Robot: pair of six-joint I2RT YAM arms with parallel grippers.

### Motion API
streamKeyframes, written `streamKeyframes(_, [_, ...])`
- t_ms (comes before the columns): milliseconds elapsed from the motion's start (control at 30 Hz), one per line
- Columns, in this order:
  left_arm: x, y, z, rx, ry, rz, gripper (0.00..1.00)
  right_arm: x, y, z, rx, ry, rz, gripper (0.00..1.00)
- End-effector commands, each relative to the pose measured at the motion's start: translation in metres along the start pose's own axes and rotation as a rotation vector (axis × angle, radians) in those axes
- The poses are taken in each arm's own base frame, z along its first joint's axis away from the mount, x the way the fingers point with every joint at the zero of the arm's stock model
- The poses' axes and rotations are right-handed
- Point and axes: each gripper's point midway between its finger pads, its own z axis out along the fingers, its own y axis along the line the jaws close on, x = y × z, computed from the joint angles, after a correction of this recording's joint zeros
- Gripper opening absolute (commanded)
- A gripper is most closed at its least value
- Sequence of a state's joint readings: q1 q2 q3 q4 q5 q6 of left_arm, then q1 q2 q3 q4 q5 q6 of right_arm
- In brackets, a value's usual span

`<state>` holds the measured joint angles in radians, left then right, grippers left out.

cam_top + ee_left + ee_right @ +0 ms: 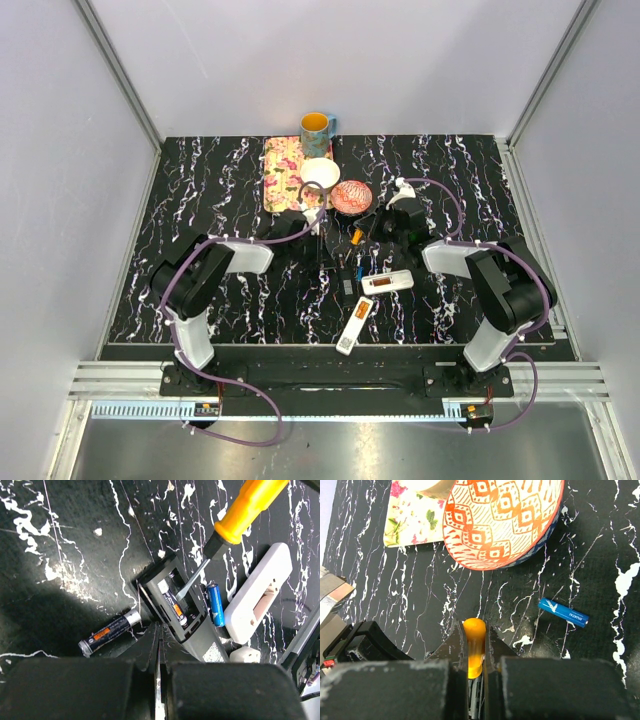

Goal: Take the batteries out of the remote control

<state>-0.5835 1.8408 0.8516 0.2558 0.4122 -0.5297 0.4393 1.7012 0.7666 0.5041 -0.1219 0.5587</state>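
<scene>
Orange-labelled cell (pixel 176 609) sits in the open bay of the black remote (pixel 200 642), just ahead of the left tool (pixel 158 630). That tool's fingers are drawn together with only a hairline between them, and I cannot tell whether they nip the remote's edge. Two more batteries are already out on the tabletop (pixel 75 540). A black-and-orange battery (pixel 109 633) lies just left of that tool's tips. A blue battery (pixel 215 604) lies beside the remote on its right, between it and a white remote (pixel 260 592). The right tool (pixel 473 630) is clamped on the orange handle of the screwdriver (pixel 240 510), whose blade tip rests inside the bay beside the cell.

To do the step well, I judge the blade should slide under one end of the cell and lever it up with a small, slow tilt. The left tool should keep the remote from skidding meanwhile. A hard pry risks flicking the cell away or letting the blade slip.

Open tabletop lies to the left of the left tool, so a freed cell can roll there safely. The right side is tighter, with the blue battery and the white remote close by. Ahead of the right tool, the red-patterned bowl (pixel 505 520) and the floral tray (pixel 410 515) are near, so the handle has little room to swing forward. In the top view the tabletop's edges are well apart from the work.
</scene>
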Motion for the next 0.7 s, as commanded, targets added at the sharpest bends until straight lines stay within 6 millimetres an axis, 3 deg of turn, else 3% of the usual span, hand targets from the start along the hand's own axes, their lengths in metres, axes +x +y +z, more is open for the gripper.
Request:
streamKeyframes(0, [0.014, 0.021, 0.009, -0.065, 0.050, -0.026, 0.00, -0.018, 0.012, 0.006, -0.038, -0.049, 0.008, 0.00])
streamKeyframes(433, [0.021, 0.026, 0.011, -0.078, 0.066, -0.035, 0.00, -0.018, 0.016, 0.006, -0.057, -0.053, 0.032, 0.00])
streamKeyframes(667, [0.025, 0.025, 0.015, -0.053, 0.087, -0.038, 0.00, -0.003, 0.010, 0.017, -0.061, -0.021, 0.075, 0.00])
